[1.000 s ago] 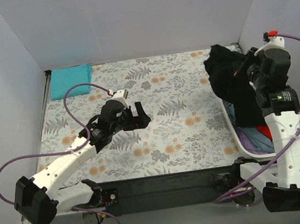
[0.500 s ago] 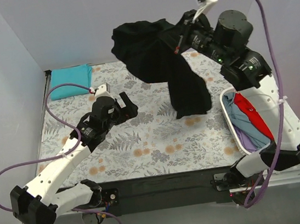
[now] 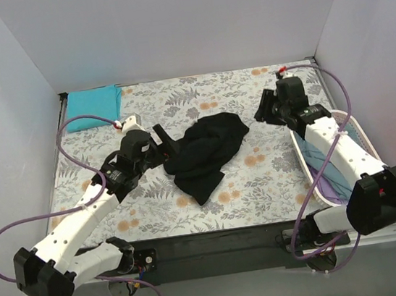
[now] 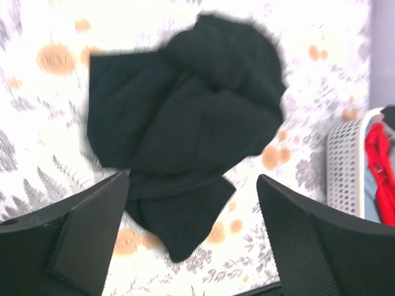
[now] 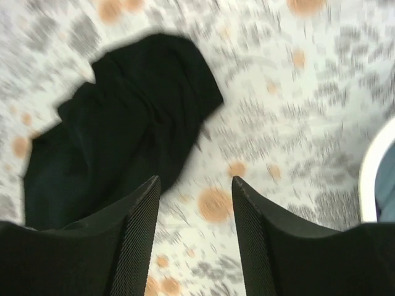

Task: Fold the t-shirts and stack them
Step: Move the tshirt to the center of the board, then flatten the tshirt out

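Lying crumpled: black t-shirt [image 3: 206, 154] | left tool [image 3: 167, 140] apart | right tool [image 5: 196, 180] apart, empty

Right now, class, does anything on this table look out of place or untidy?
The black t-shirt lies crumpled in a heap on the table, not spread flat; the teal t-shirt in the far left corner is neatly folded.

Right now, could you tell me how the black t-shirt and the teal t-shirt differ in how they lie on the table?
The black t-shirt lies crumpled in a loose heap; the teal t-shirt is folded into a flat, neat rectangle. The black one sits mid-table, the teal one in the far left corner. The black heap covers more of the table than the teal one. Both rest on the floral covering.
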`<state>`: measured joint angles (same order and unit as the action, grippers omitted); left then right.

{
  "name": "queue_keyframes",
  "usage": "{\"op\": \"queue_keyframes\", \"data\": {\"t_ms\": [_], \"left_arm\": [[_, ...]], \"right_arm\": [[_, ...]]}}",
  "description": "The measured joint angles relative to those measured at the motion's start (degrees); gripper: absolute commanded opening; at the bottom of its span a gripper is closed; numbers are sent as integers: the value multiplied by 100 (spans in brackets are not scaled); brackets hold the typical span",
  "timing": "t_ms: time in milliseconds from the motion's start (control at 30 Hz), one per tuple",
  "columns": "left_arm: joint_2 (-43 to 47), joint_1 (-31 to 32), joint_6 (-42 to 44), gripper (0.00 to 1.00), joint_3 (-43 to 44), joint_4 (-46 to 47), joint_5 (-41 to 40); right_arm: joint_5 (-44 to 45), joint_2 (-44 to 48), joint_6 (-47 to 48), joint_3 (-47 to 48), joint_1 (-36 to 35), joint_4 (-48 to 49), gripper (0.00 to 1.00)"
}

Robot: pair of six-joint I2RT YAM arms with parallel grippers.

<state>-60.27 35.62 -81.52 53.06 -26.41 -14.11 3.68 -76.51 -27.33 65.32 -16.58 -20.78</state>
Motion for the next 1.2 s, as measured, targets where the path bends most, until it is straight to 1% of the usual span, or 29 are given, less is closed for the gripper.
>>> {"op": "queue_keyframes", "data": {"t_ms": [33,67,167,233,333,467,600,667,733,767,867,933,1067,1100,1133,1167,1200], "left_arm": [[-96,0,-109,79,-118,24,79],[-219,-2,-225,74,-258,57,188],[-627,-2,-544,69,-787,240,509],[-922,2,-754,68,-1161,326,721],[-1231,61,-973,67,-1471,404,909],[-1467,227,-1145,66,-1517,612,1058],[-1541,326,-1248,62,-1519,922,1185],[-1598,354,-1281,58,-1521,1060,1239],[-1698,361,-1285,53,-1534,1209,1294],[-1786,361,-1290,45,-1558,1303,1316],[-2015,361,-1300,35,-1617,1416,1427],[-2133,361,-1311,31,-1652,1475,1493],[-2129,361,-1329,17,-1705,1493,1528],[-2109,361,-1331,8,-1705,1486,1526],[-2083,361,-1342,4,-1705,1471,1523],[-2050,361,-1338,1,-1703,1458,1510],[-2004,363,-1329,0,-1703,1432,1491]], "right_arm": [[33,87,-2,-319,39,-57,58],[35,173,0,-575,28,-138,58],[-33,321,20,-916,-55,-142,58],[-160,326,44,-994,-90,-9,59],[-398,225,68,-1008,-94,247,59],[-634,-234,149,-925,-216,581,59],[-706,-796,223,-664,-544,669,58],[-713,-1032,245,-485,-706,704,58],[-713,-1281,278,-210,-839,728,58],[-713,-1443,315,-4,-922,745,58],[-684,-1873,378,573,-1115,780,58],[-623,-2144,413,940,-1246,743,58],[-299,-2756,540,1598,-1578,662,56],[-210,-2916,573,1714,-1652,605,56],[-116,-3060,603,1797,-1729,540,56],[-17,-3182,636,1858,-1786,444,56],[105,-3333,671,1926,-1851,317,55]]}}
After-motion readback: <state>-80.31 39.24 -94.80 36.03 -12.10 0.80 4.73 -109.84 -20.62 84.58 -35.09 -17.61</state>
